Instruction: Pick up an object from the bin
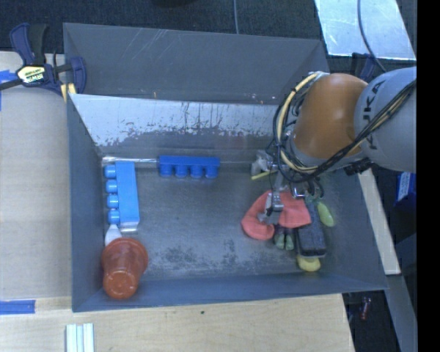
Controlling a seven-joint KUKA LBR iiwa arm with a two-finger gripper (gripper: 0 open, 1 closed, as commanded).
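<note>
Your hand (pixel 275 208) is down low at about 4 o'clock on the bin (pixel 198 68) floor, directly over a flat red piece (pixel 257 227) with a rounded edge. The tip sits against that piece's upper side, but you cannot tell whether the hand is released or clenched, nor whether it has anything in its grip. Above it, toward 1 o'clock, you see the orange wrist cover (pixel 330 116) with yellow and black cables looped around it.

Just beside the red piece, at its 4 o'clock, lies a black block (pixel 311 241). A small yellow-green piece (pixel 325 213) lies at the block's 1 o'clock, and another (pixel 309 264) touches its lower end by the front wall. These few things crowd together under the hand.

Well apart from the hand, at 10 o'clock against the back wall, lies a dark blue studded brick (pixel 188 168). At 9 o'clock a light blue studded brick (pixel 123 193) lies along the left wall. At 8 o'clock, in the front left corner, an orange-brown cup (pixel 123 268) lies on its side, just below the light blue brick.
</note>
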